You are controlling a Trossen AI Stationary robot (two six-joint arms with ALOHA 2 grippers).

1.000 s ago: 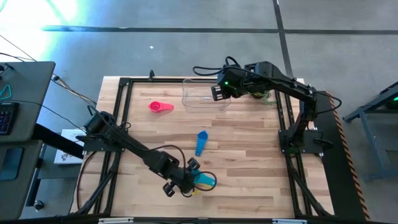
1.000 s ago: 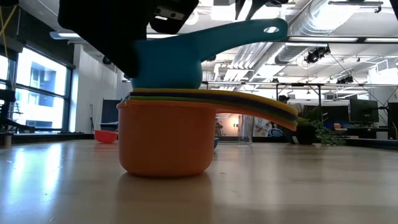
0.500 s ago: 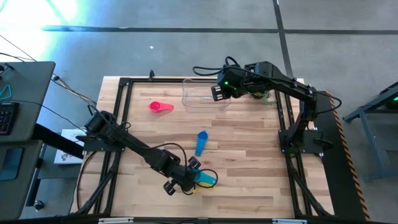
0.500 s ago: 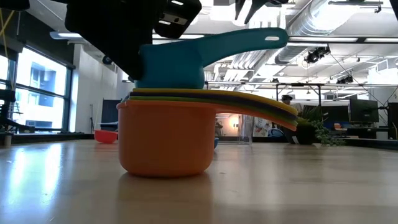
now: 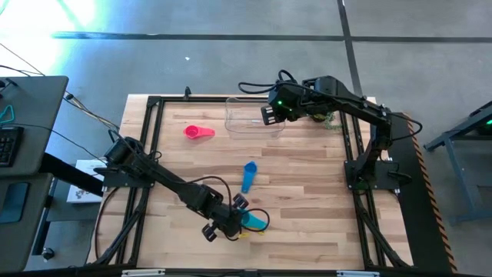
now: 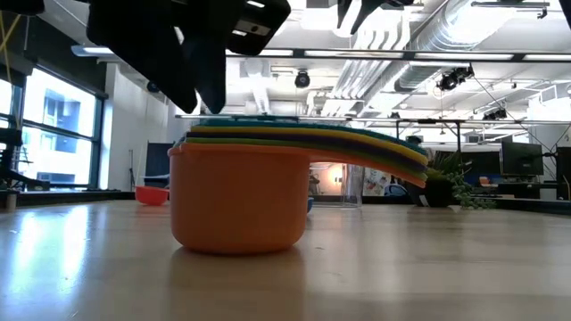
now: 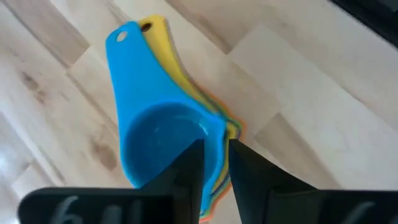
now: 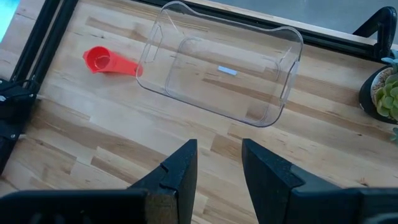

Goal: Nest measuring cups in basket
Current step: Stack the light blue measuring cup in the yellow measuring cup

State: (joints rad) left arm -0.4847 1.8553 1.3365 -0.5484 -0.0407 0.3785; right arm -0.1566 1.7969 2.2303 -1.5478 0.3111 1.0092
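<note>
Left pincer (image 5: 240, 218), fingers parted astride the stacked plastic cups' (image 5: 254, 222) rim, lower centre; blue scoop (image 5: 248, 176) lies just above, handle pointing down-frame.

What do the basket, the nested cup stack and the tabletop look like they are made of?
Basket: clear, glossy, rigid plastic; the wood shows through its walls.
Nested cup stack: opaque, smooth coloured plastic, apparently moulded, with a soft sheen.
Tabletop: light wooden planks, grain and seams visible, faintly reflective, so probably sealed.

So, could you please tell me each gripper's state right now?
Left gripper: open, straddling the teal plastic measuring cup's rim.
Right gripper: open, empty.
</note>
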